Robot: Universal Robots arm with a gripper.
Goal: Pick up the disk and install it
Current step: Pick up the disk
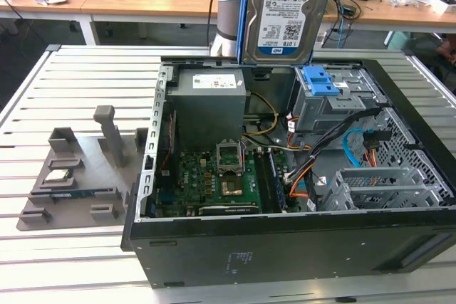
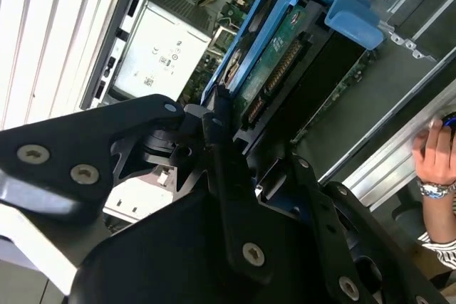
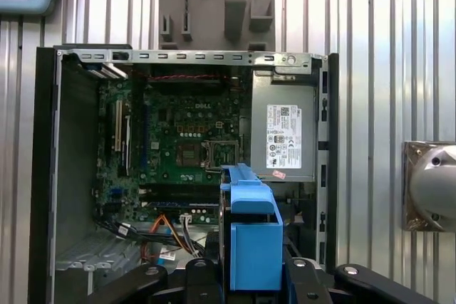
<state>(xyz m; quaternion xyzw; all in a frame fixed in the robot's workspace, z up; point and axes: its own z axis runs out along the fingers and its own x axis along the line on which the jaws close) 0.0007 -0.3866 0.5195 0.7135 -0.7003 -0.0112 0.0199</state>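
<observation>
The claw (image 3: pixel 254 277) pinches the disk (image 1: pixel 288 23) by its blue frame, the drive hanging upright below it over the open computer case (image 1: pixel 285 254), and any tilt or slip in that grip could jam the frame against the grey bay (image 1: pixel 311 113) underneath

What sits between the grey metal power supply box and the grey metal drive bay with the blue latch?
Yellow and black cables, in the exterior view.
</observation>
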